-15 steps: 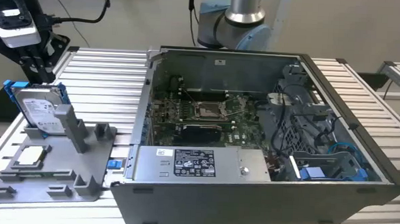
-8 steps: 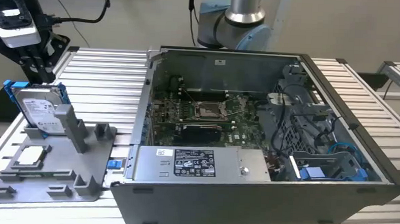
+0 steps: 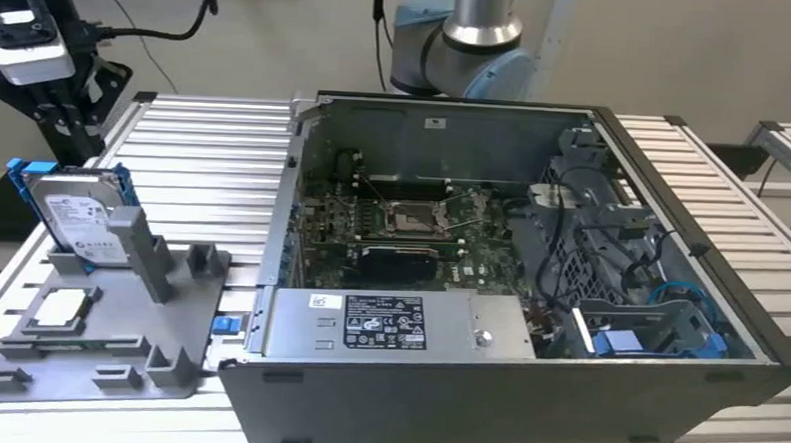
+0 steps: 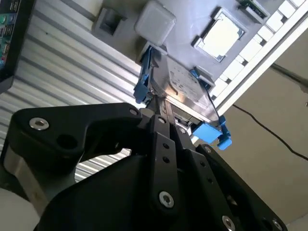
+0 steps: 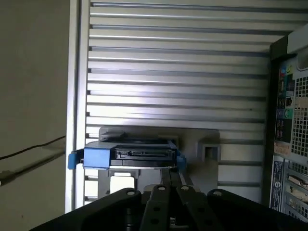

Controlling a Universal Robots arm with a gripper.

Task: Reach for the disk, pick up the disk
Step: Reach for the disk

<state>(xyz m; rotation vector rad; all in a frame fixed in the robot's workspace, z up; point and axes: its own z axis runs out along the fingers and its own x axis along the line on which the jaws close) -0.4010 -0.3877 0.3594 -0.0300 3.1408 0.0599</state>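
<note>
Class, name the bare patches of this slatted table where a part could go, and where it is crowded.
Free: slatted table beyond the grey fixture, on the exterior view's left of the computer case; also a strip on the case's other side. Crowded: the fixture, bearing the disk and chip, and the case's inside.

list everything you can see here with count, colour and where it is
disk: 1, silver with blue frame, upright in the fixture, exterior view's left
chip: 1, silver with tan rim, flat on the fixture
fixture: 1, grey, on the table beside the case
computer case: 1, dark grey, open, middle of the table
bracket: 1, blue, inside the case
table: 1, silver slatted, under everything
arm: 1, grey and light blue, behind the case
gripper: 1, black, above the disk, close to it
</note>
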